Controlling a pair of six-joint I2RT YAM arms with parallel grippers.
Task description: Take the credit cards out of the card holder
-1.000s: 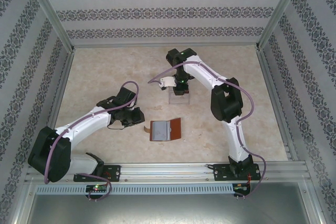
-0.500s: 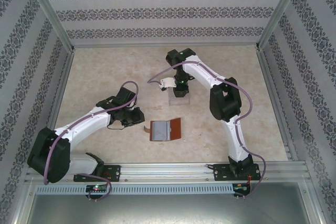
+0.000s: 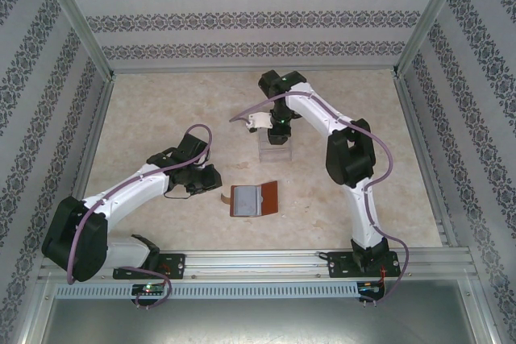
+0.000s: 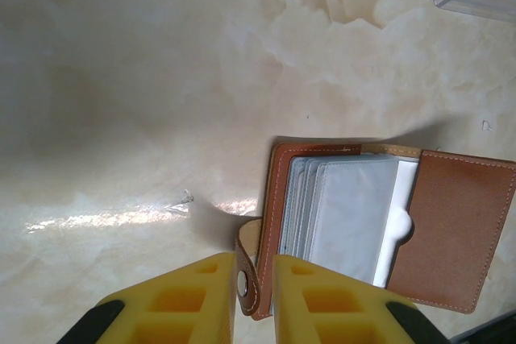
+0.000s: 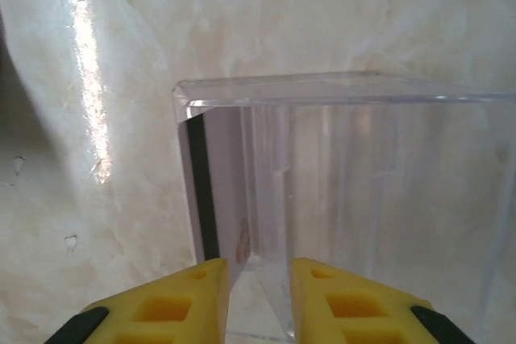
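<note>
1. Surface point(image 3: 161, 134): pale, marbled and glossy. I judge that a flat card dropped on it would be hard to lift by an edge.
2. Clear plastic tray point(image 5: 347, 86): it sits further back than the card holder, under my right arm. It looks rigid, thin-walled and light, so a nudge from me would probably make it skid.
3. Card holder point(image 4: 455, 223): it lies open on the surface between the two arms, well apart from the tray. The leather looks soft and light, and I expect it would rise with a card unless pinned. My left fingers point(image 4: 254, 270) are narrow and hover part open above its strap tab point(image 4: 251, 239), so they do not anchor it.
4. Credit card point(image 5: 222, 175): it is pale with a dark stripe and stands on edge inside the tray against one wall. My right fingers point(image 5: 260, 267) stand a small gap apart at its near end, and I cannot tell whether either pad touches it. It looks thin, stiff and slick, so it is best pinched across its flat faces near a short edge.
5. Pale card edge point(image 4: 405, 191): it shows beside the grey-blue pockets point(image 4: 347, 207), partly under the brown flap. That exposed end is where I would take hold, and the sleeve will likely drag.
</note>
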